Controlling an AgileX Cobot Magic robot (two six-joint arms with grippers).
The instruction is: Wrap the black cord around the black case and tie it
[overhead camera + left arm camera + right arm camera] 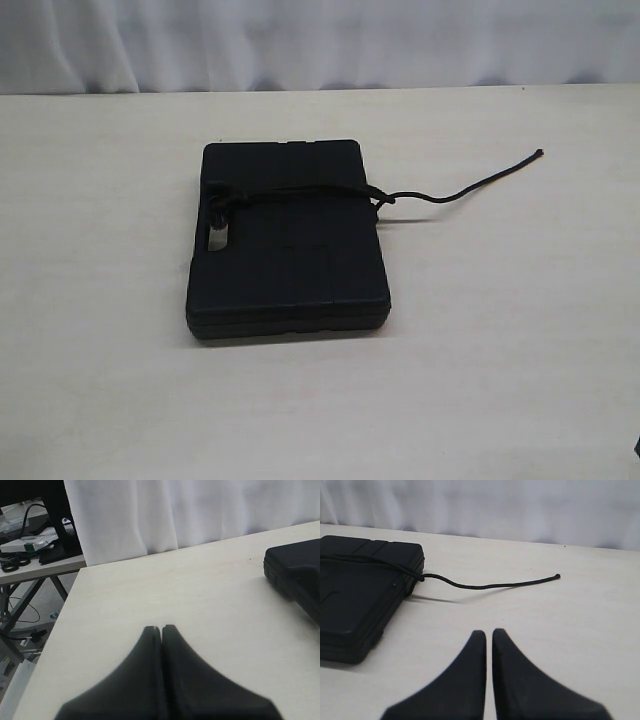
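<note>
Since the cord (pixel 300 192) sits knotted round the case (pixel 290 270), my left gripper (pixel 161 628) and right gripper (pixel 489 632) rest closed, empty, well clear.

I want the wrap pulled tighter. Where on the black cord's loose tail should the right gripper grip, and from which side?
Grip the loose tail around mid-length, coming from above with the right gripper opened across it. That stretch lies clear of the black case on bare table, on the right arm's side; the tip would likely slip out.
</note>
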